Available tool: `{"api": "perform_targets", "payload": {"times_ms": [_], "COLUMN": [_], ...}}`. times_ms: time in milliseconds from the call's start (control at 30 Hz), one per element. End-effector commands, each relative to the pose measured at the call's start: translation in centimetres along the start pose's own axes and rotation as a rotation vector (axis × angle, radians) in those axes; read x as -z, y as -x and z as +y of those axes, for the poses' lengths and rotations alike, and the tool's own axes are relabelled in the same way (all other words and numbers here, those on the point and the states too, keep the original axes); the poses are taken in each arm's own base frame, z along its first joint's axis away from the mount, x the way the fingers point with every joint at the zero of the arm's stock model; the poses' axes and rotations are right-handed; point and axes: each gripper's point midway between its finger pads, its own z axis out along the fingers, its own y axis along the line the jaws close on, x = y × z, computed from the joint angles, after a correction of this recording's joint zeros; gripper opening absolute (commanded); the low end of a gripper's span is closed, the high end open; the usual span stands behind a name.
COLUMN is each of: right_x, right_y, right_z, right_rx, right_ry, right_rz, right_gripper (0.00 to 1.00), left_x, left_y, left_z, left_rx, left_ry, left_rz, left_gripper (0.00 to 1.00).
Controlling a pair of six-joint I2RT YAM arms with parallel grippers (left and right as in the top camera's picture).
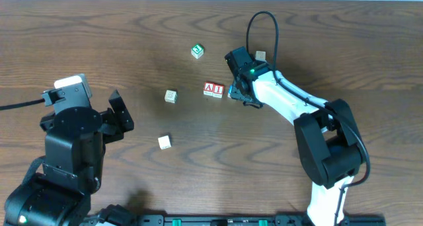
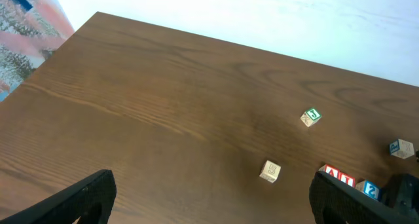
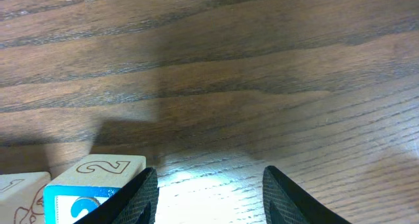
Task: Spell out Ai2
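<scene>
Right now the 2 block (image 3: pixel 98 175) sits flat on the tabletop (image 1: pixel 132 41), just beside the A and I blocks (image 1: pixel 213 89), at the end of the row. The right claw (image 3: pixel 209 194) is spread wide with nothing inside it. The 2 block is just outside one of its fingers (image 3: pixel 141 198); I cannot tell if they touch. The left claw (image 2: pixel 213 185) is spread wide too, holds nothing, and is well apart from the row.

I think the 2 block is a little wood cube: light, hard and smooth. It will not squish or break, but it could slide or spin. The best place to pinch it is on two flat sides that face away from each other, in the middle, not on a corner.
</scene>
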Motion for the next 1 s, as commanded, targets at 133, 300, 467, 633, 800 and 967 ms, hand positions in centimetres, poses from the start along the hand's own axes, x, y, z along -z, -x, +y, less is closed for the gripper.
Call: {"api": "perform_targets", "payload": {"times_ms": [133,300,467,633,800,967], "right_x": [-0.4,-0.4,-0.4,-0.4,-0.3,-0.3], "right_y": [-0.2,0.4,0.6,1.1,1.7,1.5], "right_z": [0.4,0.7,0.8,0.6,0.2,0.5], "right_rx": [0.006,0.028,0.042,0.039,0.043,0.042], "right_ry": [0.006,0.012,0.017,0.003,-0.021,-0.004], "right_rz": [-0.005,-0.033,-0.042,-0.067,-0.095,-0.085], "right_gripper": [0.52,0.53,0.52,0.51,0.51,0.51], "left_x": [0.1,0.1,0.1,0.1,0.1,0.1], "left_y": [0.3,0.3,0.3,0.3,0.3,0.3], "left_z": [0.3,0.3,0.3,0.3,0.3,0.3], "left_rx": [-0.012,-0.012,-0.012,-0.012,-0.012,-0.012], "left_ry": [0.016,0.016,0.016,0.016,0.016,0.016], "left_rz": [-0.01,-0.01,-0.01,-0.01,-0.01,-0.01], "left_gripper": [0.95,0.95,0.95,0.95,0.95,0.95]}}
